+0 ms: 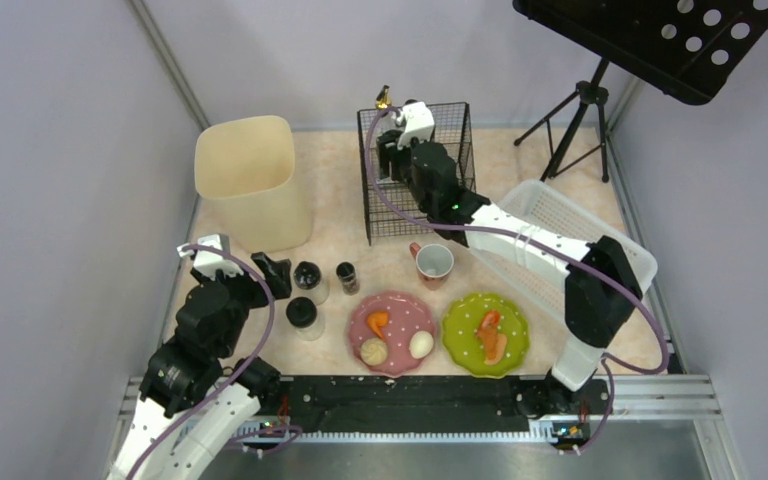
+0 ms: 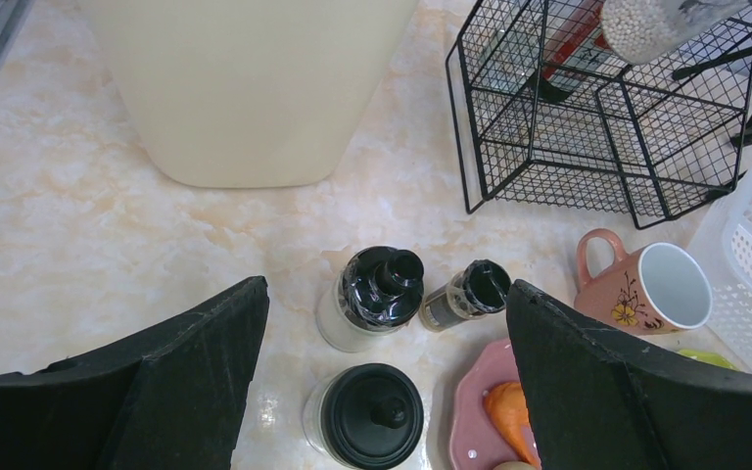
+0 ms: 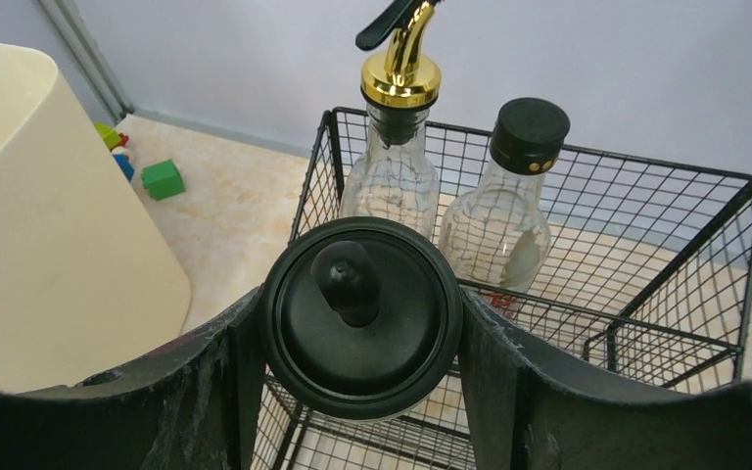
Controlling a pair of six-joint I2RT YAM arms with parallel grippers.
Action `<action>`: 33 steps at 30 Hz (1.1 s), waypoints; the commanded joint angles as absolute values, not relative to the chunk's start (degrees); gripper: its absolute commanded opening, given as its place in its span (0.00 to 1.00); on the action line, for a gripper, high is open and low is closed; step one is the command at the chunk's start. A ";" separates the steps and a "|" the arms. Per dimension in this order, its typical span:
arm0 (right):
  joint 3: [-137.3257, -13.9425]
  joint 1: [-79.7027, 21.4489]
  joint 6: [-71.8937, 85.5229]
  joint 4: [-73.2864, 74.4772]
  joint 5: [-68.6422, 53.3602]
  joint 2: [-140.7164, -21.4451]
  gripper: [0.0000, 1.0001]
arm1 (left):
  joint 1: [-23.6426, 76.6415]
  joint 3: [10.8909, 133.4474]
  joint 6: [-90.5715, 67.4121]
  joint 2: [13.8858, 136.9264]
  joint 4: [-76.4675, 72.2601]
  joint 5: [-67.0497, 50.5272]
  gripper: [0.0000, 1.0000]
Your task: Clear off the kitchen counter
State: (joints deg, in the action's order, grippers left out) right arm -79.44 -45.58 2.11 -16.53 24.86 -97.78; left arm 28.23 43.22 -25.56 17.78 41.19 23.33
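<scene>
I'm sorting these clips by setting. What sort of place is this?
Probably a mock kitchen in a lab cell: a marbled kitchen counter carries a pink plate of food, a mug and a wire rack holding bottles, but plain panel walls enclose it and a tripod stands behind.

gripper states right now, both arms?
left gripper: open, holding nothing.
right gripper: shut on the black-lidded jar.

Marbled beige-pink kitchen counter [image 1: 335, 180]; pink plate [image 1: 405, 318], green plate [image 1: 460, 335] white-dotted; pink floral mug [image 2: 646, 289]; cream bin [image 1: 250, 180].

No legible txt, labels or nos. anywhere.
</scene>
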 commanded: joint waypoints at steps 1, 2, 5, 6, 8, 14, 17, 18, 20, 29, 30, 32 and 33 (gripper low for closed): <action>-84.19 -44.40 4.37 -23.42 23.60 -99.64 0.10 | 28.07 42.78 -24.97 18.19 39.28 22.35 0.96; -84.32 -44.27 4.55 -23.68 23.50 -100.19 0.10 | 28.04 42.78 -24.96 18.15 39.31 22.30 0.96; -84.76 -43.91 4.96 -24.20 23.09 -102.01 0.10 | 28.08 42.73 -24.88 18.19 39.23 22.22 0.95; -85.01 -43.86 4.94 -24.16 23.05 -102.64 0.10 | 28.04 42.74 -24.87 18.13 39.18 22.16 0.96; -85.50 -43.78 5.01 -24.17 23.01 -103.85 0.10 | 28.05 42.72 -24.87 18.13 39.21 22.00 0.96; -86.44 -43.51 5.58 -23.90 22.68 -107.17 0.10 | 28.09 42.72 -24.79 17.86 39.12 21.99 0.95; -86.67 -43.31 5.89 -23.88 22.57 -108.49 0.10 | 28.12 42.74 -24.79 17.82 39.16 22.03 0.96; -86.66 -43.21 6.09 -23.84 22.46 -108.84 0.09 | 28.06 42.72 -24.79 17.80 39.12 22.00 0.95; -86.53 -43.14 6.53 -23.58 22.33 -109.50 0.09 | 28.08 42.76 -24.79 17.79 39.06 21.89 0.95; -85.48 -43.07 9.09 -21.87 23.03 -113.23 0.09 | 28.12 42.72 -24.79 17.82 39.06 21.95 0.95; -85.58 -43.07 9.40 -21.54 22.98 -113.52 0.09 | 28.06 42.76 -24.79 17.84 39.05 21.97 0.96; -85.93 -43.09 10.00 -20.64 23.01 -114.17 0.10 | 28.12 42.73 -24.79 17.83 39.11 22.03 0.95; -86.11 -43.07 10.23 -20.14 23.03 -114.51 0.11 | 28.12 42.74 -24.79 17.85 39.07 22.05 0.96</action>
State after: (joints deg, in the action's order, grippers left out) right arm -82.67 -43.57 8.08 -18.00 22.79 -113.93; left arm 28.23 42.94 -25.36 17.76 41.19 22.31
